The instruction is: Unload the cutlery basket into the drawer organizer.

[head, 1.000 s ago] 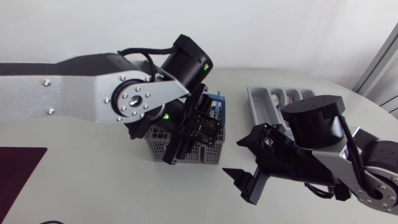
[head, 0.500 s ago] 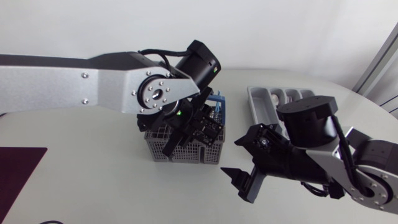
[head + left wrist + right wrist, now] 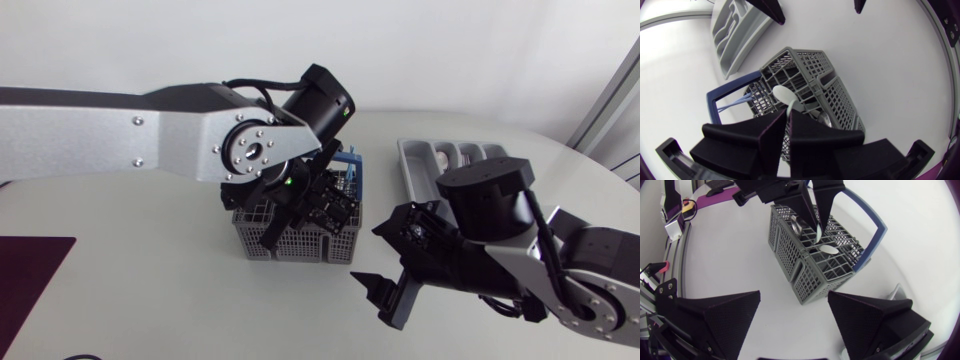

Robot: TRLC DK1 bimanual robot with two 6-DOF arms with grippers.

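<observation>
the cutlery basket [image 3: 300,242] is grey in an open grid pattern, its handle [image 3: 711,107] blue. the spoon [image 3: 784,95] is pale white. the drawer organizer [image 3: 420,165] is plain grey. the left gripper [image 3: 788,114] and right gripper [image 3: 794,296] are matte black. the table [image 3: 150,262] is white, the mat [image 3: 30,272] dark purple.

The white tabletop [image 3: 130,260] bears a grey cutlery basket [image 3: 300,245] centrally, a drawer organizer [image 3: 425,165] toward its far edge, and a maroon mat [image 3: 30,270] at its left edge.

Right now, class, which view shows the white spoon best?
Left wrist view: the white spoon shows bowl and handle, pinched in the left gripper. Right wrist view shows it smaller; head view hides it behind the arm.
</observation>
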